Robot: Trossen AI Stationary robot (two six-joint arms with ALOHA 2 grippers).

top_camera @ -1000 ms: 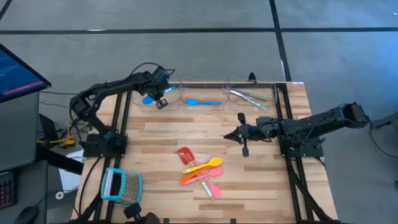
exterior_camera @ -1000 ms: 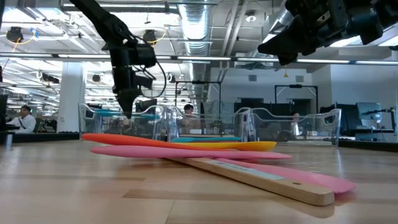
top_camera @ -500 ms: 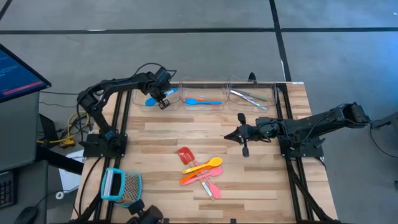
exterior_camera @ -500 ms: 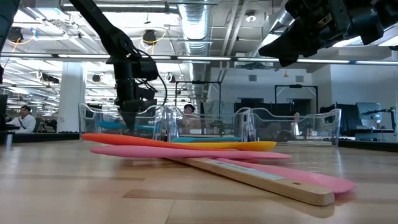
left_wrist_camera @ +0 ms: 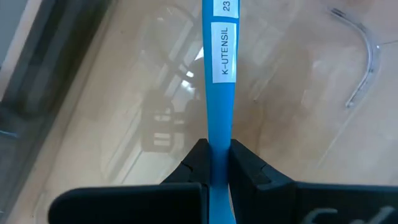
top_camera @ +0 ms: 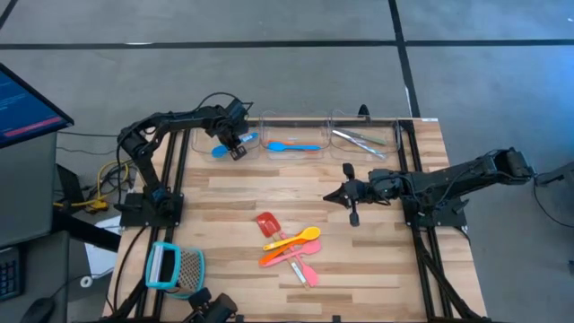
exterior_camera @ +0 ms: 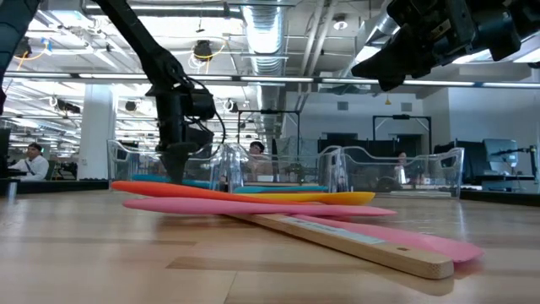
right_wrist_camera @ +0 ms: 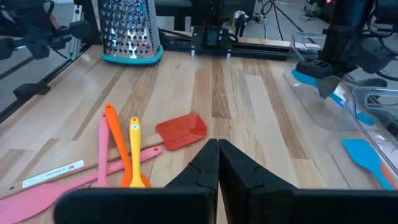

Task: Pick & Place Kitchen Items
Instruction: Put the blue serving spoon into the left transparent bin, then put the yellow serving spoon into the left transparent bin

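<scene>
Two arms split the work: left jaws (top_camera: 235, 146) clamp a blue spoon (left_wrist_camera: 217, 74), its long axis straight ahead, low in the far-left bin (top_camera: 199, 144); right jaws (top_camera: 334, 195), together, hover mid-tabletop (top_camera: 377, 260).

Grey floor (top_camera: 269, 22), ceiling striplights (exterior_camera: 253, 78), exposed ducts (exterior_camera: 268, 29).

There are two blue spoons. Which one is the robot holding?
The blue spoon in the leftmost clear bin. The left gripper is shut on its handle. The other blue spoon lies untouched in the middle bin.
</scene>
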